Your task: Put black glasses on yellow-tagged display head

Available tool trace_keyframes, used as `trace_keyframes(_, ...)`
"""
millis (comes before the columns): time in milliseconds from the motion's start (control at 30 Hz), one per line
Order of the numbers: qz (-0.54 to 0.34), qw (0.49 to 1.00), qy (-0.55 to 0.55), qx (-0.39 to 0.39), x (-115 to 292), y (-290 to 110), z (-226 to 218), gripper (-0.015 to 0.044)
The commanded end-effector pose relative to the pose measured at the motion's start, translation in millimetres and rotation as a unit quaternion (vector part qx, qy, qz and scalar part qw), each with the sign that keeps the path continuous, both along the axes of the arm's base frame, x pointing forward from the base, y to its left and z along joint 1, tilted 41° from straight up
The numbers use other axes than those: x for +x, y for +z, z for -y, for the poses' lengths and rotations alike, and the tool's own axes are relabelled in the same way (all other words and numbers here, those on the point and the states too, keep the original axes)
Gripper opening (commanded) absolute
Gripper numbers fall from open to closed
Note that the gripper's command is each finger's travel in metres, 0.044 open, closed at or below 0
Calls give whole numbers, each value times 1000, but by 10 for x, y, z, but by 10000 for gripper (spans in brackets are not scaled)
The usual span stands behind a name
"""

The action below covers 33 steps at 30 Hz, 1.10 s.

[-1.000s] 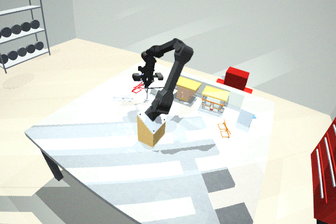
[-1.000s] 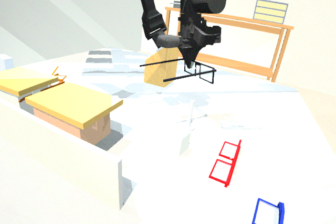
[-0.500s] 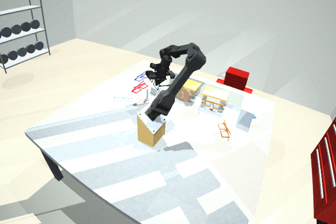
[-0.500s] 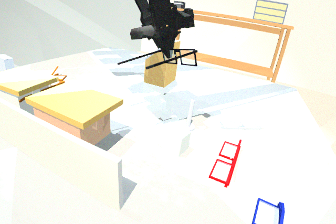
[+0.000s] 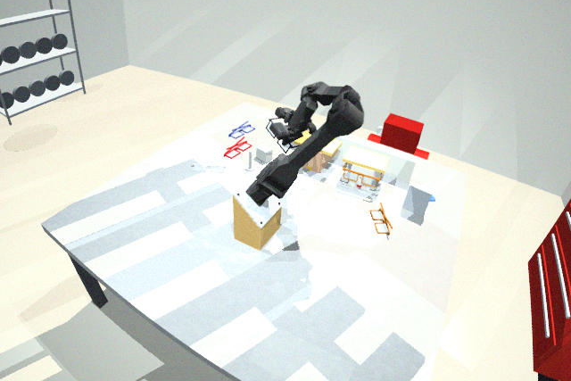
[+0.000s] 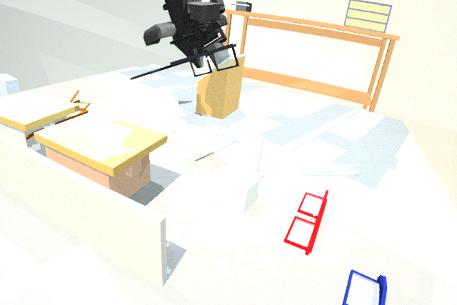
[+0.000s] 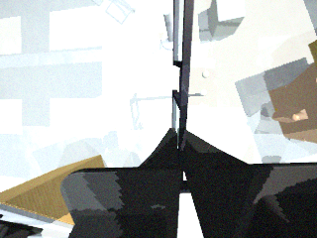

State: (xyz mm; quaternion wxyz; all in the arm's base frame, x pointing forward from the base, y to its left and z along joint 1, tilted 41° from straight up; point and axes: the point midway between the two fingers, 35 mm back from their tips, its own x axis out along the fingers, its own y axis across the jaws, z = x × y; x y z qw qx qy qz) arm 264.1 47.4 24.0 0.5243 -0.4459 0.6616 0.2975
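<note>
My gripper (image 6: pixel 201 64) (image 7: pixel 175 133) is shut on the black glasses (image 6: pixel 236 56) (image 7: pixel 186 50), which hang in the air above the table. In the exterior view the lenses hang below the fingers and a temple reaches out to the left. The glasses are tilted there. A tan head (image 5: pixel 317 163) (image 6: pixel 141 176) with a flat yellow top has a bare face; its nose shows at the right of the wrist view. The pale head beside it, also yellow-topped, wears orange glasses (image 5: pixel 361 171). I cannot make out a separate yellow tag on either. The gripper is clear of both heads.
Red glasses (image 5: pixel 244 144) (image 6: pixel 320 217) and blue glasses (image 5: pixel 241 129) (image 6: pixel 383 288) lie on the table. A white post (image 5: pixel 250 162) (image 6: pixel 259 156) stands near a small pale block (image 6: pixel 251 195). Orange glasses (image 5: pixel 386 218) lie before a grey panel (image 5: pixel 416 203). A low pale wall (image 6: pixel 147 235) runs behind the heads.
</note>
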Motion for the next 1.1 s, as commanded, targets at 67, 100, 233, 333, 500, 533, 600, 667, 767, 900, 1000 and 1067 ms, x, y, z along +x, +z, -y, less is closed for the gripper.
trace_keyframes(67,6,999,35,22,-21,190,167,0)
trace_keyframes(100,7,999,41,25,-26,223,200,0)
trace_keyframes(233,15,997,66,36,-52,354,327,0)
trace_keyframes(333,22,995,85,42,-80,448,421,0)
trace_keyframes(500,35,991,117,50,-142,598,573,0)
trace_keyframes(533,38,990,124,50,-157,627,602,0)
trace_keyframes(600,44,988,137,52,-189,684,660,0)
trace_keyframes(667,49,986,150,52,-223,739,716,0)
trace_keyframes(767,58,982,170,51,-278,819,796,0)
trace_keyframes(900,70,977,196,47,-361,919,897,0)
trace_keyframes(1000,78,972,216,42,-428,990,967,0)
trace_keyframes(1067,84,969,230,38,-475,1036,1011,0)
